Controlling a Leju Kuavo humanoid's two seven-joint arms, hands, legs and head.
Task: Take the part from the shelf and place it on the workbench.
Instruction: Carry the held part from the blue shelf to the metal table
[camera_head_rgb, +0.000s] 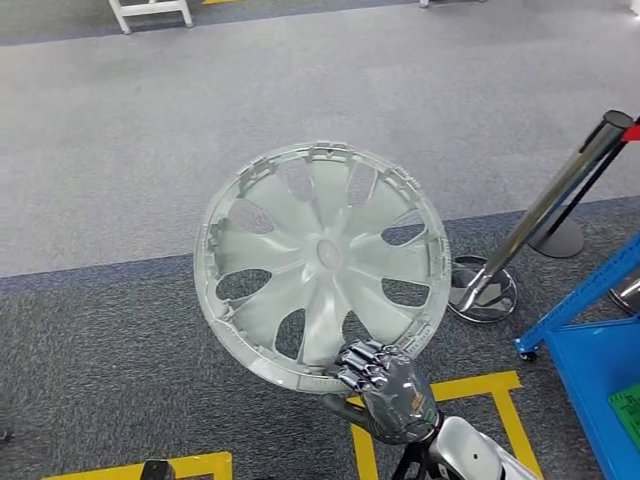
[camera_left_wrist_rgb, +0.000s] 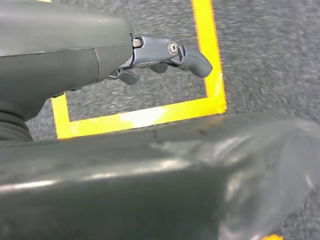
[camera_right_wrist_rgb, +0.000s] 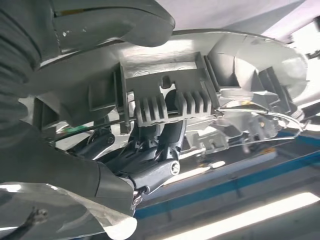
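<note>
The part is a large silver wheel cover (camera_head_rgb: 321, 262) with several spokes and openings, held roughly flat above the grey carpet in the head view. My right hand (camera_head_rgb: 385, 385) grips its near rim from below right. In the right wrist view the thumb lies over the ribbed inner rim (camera_right_wrist_rgb: 170, 100) and the dark fingers (camera_right_wrist_rgb: 151, 160) press from the other side. My left hand (camera_left_wrist_rgb: 162, 55) hangs over the floor with nothing in it, its fingers slightly curled and apart.
A chrome barrier post (camera_head_rgb: 543, 210) leans from its round base (camera_head_rgb: 483, 290) at the right. A blue frame (camera_head_rgb: 596, 350) stands at the right edge. Yellow tape lines (camera_head_rgb: 468, 390) mark the dark carpet below me. White furniture legs (camera_head_rgb: 151, 12) stand far back.
</note>
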